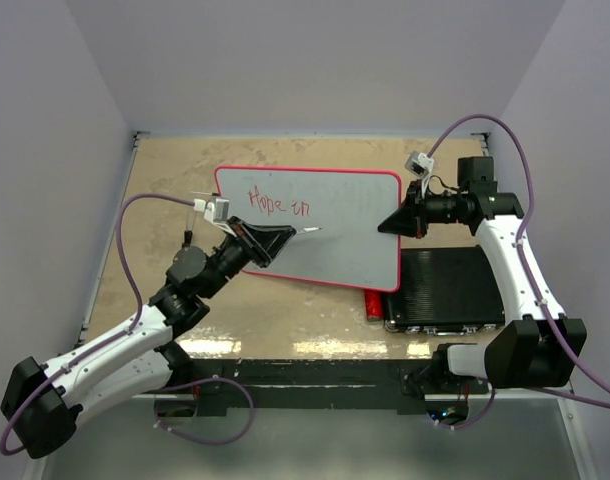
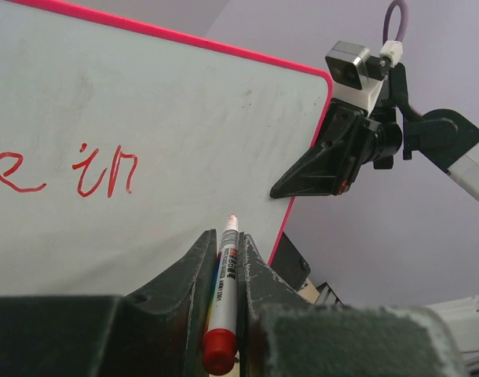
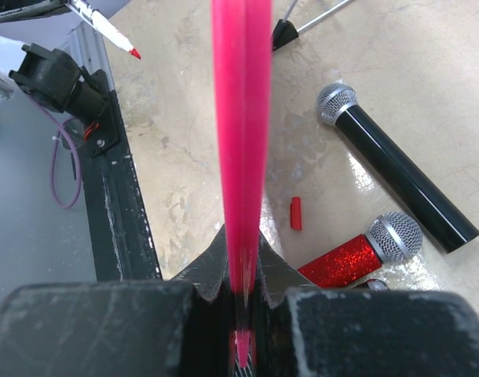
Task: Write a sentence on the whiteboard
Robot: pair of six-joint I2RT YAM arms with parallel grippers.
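Clamping the whiteboard (image 1: pixel 335 235) by its right edge with the right gripper (image 1: pixel 387 225), over mid-table. Pinching a marker (image 2: pixel 224 298) in the left gripper (image 1: pixel 288 233), tip near the board. Barely into the sentence (image 1: pixel 275 205): only "Hope in" written, remainder seemingly left to write.

Right of the red handwritten lettering (image 1: pixel 275 205), the glossy red-framed whiteboard (image 1: pixel 350 250) is open; my right gripper (image 1: pixel 384 226) blocks its right edge, black ribbed case (image 1: pixel 450 285) beside it.

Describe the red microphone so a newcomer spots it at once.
Find the whiteboard, gripped by the right hand. On the table under its near right corner, beside the black case, lie two microphones. Take the glittery red microphone, not the plain black microphone.
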